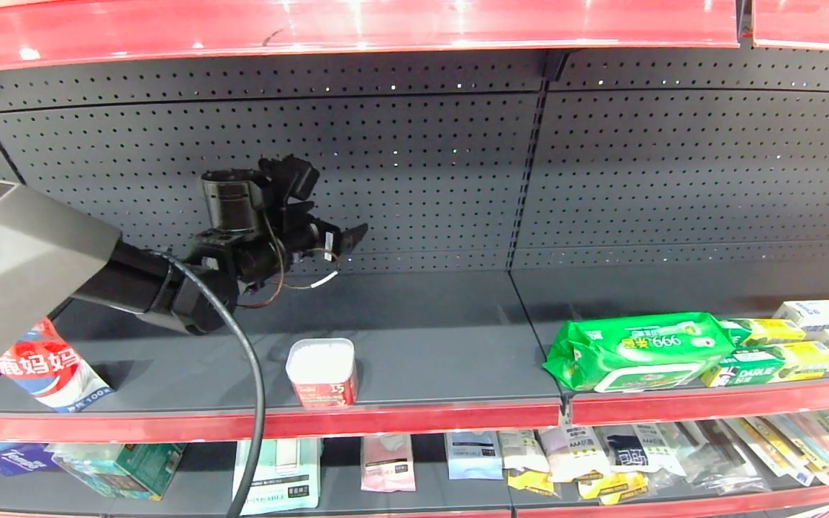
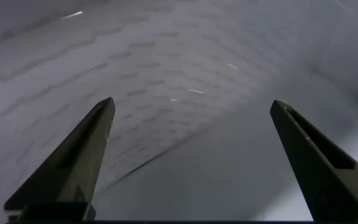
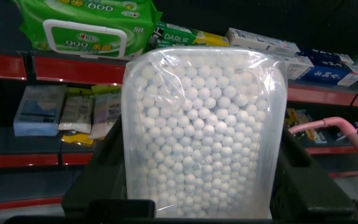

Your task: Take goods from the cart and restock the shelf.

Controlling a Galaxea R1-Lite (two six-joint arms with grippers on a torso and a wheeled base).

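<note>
In the right wrist view a clear tub of white beads (image 3: 204,124) stands upright between the dark fingers (image 3: 104,162) of my right gripper (image 3: 204,146), which is shut on it, in front of the shelves. A like tub with a white top and red label (image 1: 322,373) stands near the front edge of the grey shelf board (image 1: 422,338). My left gripper (image 1: 346,241) hangs above and behind that tub, close to the pegboard. Its fingers (image 2: 79,162) are spread wide with nothing between them, so the left gripper (image 2: 192,106) is open.
A green wipes pack (image 1: 630,350) and toothpaste boxes (image 1: 781,345) lie on the right shelf section. A red, white and blue bag (image 1: 47,370) stands at the far left. Packets fill the lower shelf (image 1: 458,460). A pink cart handle (image 3: 347,127) shows beside the held tub.
</note>
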